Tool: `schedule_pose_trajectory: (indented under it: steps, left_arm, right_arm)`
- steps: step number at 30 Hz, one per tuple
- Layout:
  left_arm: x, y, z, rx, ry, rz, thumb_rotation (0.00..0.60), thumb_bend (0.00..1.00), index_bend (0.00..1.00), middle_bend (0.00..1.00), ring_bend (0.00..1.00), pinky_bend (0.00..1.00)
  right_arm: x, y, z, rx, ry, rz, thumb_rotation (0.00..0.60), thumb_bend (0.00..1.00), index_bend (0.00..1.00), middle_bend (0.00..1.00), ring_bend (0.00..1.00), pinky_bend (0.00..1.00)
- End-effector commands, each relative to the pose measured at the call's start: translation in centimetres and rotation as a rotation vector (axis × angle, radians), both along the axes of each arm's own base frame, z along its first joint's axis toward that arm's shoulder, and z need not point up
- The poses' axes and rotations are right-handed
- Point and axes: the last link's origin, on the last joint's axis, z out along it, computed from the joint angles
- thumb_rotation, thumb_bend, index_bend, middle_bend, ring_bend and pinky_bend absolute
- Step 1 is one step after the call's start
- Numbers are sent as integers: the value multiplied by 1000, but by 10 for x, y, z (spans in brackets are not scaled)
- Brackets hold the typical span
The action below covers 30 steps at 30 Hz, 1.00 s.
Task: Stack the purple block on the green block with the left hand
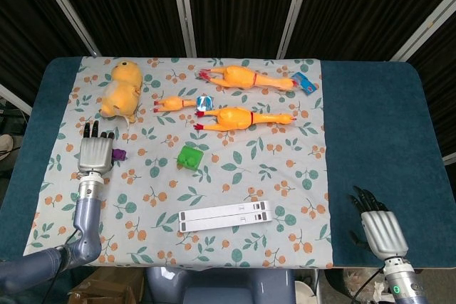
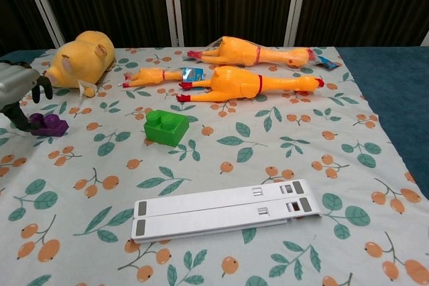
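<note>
Left hand (image 2: 19, 92), fingers spread, hovers over the purple block (image 2: 51, 124) on the surface, well apart from the green block (image 2: 165, 127).

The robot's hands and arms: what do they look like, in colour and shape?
Both the left hand and the right hand have a silver-grey metal back and black fingers. Each sits on a ribbed silver wrist. The left forearm is a smooth blue-grey tube. A small green mark shows below the right wrist.

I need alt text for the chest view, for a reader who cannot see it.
The left hand reaches over the purple block at the left edge of a floral cloth. A green block sits nearby, with rubber chickens behind and a white folded stand in front.
</note>
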Motion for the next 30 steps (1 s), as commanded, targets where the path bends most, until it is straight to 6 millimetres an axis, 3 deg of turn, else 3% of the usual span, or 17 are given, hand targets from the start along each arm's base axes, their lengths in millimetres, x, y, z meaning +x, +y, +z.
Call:
schedule_pose_trajectory:
  steps: [1, 17, 30]
  left_arm:
    - [0, -1, -4, -7, 8, 0, 600, 305, 297, 329, 12, 0]
    - [2, -3, -27, -46, 65, -4, 600, 306, 304, 327, 12, 0]
    - [-3, -6, -35, -56, 99, -2, 600, 306, 311, 334, 13, 0]
  right_arm:
    - [0, 0, 0, 0, -1, -1, 600, 294, 185, 77, 87, 271]
    - [-1, 1, 1, 4, -2, -2, 600, 294, 185, 77, 86, 271]
    - [1, 1, 0, 5, -4, 4, 600, 294, 185, 77, 86, 271]
